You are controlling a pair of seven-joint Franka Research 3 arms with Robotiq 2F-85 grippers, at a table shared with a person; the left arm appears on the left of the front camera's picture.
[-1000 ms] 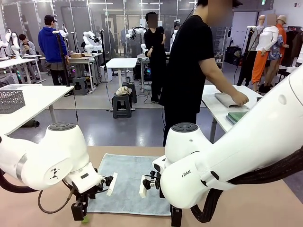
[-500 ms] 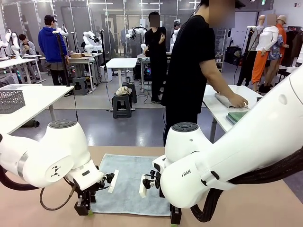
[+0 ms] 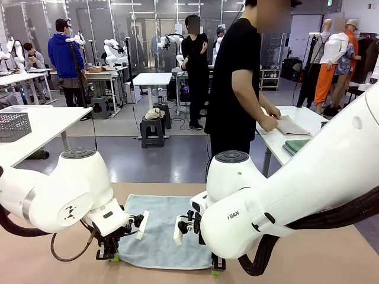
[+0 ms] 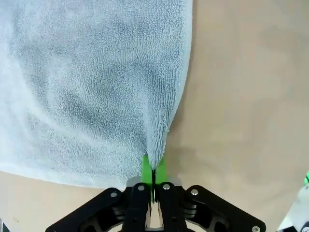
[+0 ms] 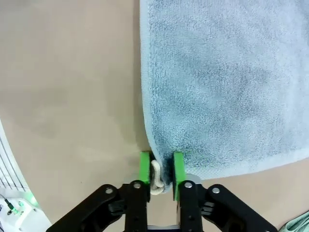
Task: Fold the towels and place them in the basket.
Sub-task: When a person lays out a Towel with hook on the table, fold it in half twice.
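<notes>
A pale blue-grey towel (image 3: 163, 228) lies flat on the brown table between my two arms. My left gripper (image 3: 109, 255) is at its near left corner. In the left wrist view the left gripper (image 4: 153, 170) is shut, its green pads pinching a raised fold of the towel (image 4: 96, 87) at the corner. My right gripper (image 3: 217, 265) is at the near right corner. In the right wrist view the right gripper (image 5: 161, 173) is shut on the towel (image 5: 222, 82), with the white tag (image 5: 156, 176) caught between its pads. A dark grey mesh basket (image 3: 13, 125) stands on a white table at far left.
A person (image 3: 237, 89) stands beyond the table's far edge, turned to a white side table (image 3: 269, 136), handling a beige cloth (image 3: 291, 125) beside a folded green cloth (image 3: 296, 145). Bare brown tabletop (image 5: 72, 87) surrounds the towel.
Both grippers went from open to shut on the towel's near corners. The left gripper barely moved. The person handled the beige cloth with both hands.
</notes>
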